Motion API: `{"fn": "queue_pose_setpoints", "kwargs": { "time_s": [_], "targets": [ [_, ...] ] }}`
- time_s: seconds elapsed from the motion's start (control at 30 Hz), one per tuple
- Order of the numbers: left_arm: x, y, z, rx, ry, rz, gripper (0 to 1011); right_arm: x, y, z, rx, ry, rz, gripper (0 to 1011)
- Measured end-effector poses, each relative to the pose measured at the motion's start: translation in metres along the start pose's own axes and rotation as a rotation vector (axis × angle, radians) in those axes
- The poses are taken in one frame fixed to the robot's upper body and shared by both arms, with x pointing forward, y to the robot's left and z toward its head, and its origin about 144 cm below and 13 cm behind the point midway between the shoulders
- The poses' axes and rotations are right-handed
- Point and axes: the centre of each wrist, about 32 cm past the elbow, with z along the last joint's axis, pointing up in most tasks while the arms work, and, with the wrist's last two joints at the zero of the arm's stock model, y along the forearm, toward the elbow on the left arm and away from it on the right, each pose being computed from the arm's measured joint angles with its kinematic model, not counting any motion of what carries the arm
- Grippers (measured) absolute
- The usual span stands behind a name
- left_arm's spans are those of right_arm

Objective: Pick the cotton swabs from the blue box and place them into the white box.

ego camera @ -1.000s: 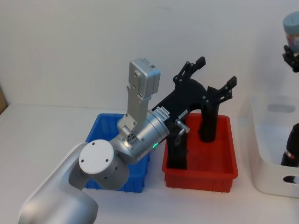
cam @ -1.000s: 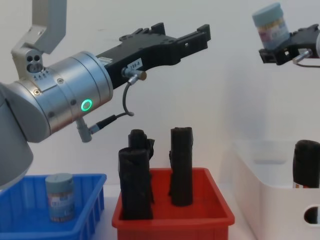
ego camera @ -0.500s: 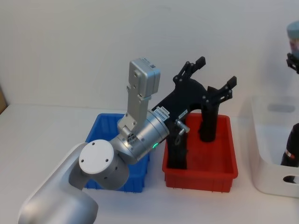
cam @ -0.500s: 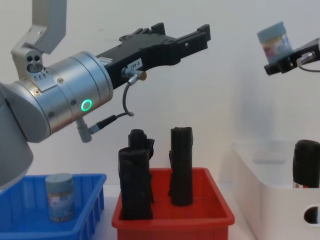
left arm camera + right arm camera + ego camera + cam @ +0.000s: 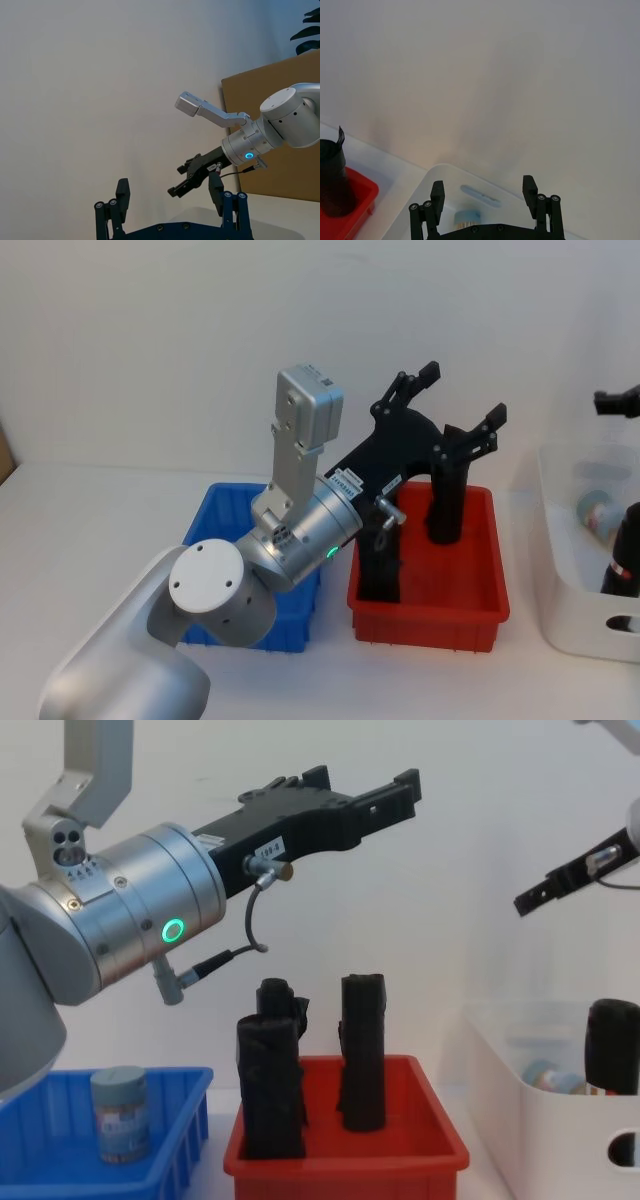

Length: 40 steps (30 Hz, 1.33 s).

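With one swab tub (image 5: 597, 508) lying in the white box (image 5: 560, 590), another (image 5: 119, 1114) waits in the blue box (image 5: 170, 1160) at 7 o'clock; both grippers, left (image 5: 452, 405) and right (image 5: 482, 200), gape empty. Reaching down could topple the black rolls (image 5: 362, 1050).

One tub of cotton swabs (image 5: 119, 1114) stands upright in the blue box (image 5: 170, 1148); another (image 5: 596, 510) lies tipped over inside the white box (image 5: 565, 585).
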Motion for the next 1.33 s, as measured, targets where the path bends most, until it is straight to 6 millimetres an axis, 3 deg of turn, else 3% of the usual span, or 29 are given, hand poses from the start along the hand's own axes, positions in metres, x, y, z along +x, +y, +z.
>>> {"fn": "queue_pose_setpoints", "kwargs": {
  "time_s": [0.1, 0.57, 1.33],
  "targets": [
    [0.000, 0.000, 0.000, 0.000, 0.000, 0.000, 1000, 0.003, 0.005, 0.004, -0.047, 0.017, 0.031, 1001],
    [0.000, 0.000, 0.000, 0.000, 0.000, 0.000, 1000, 0.010, 0.018, 0.010, -0.145, 0.059, 0.097, 1001],
    [0.000, 0.000, 0.000, 0.000, 0.000, 0.000, 999, 0.012, 0.022, 0.013, -0.184, 0.077, 0.124, 1001]
  ]
}}
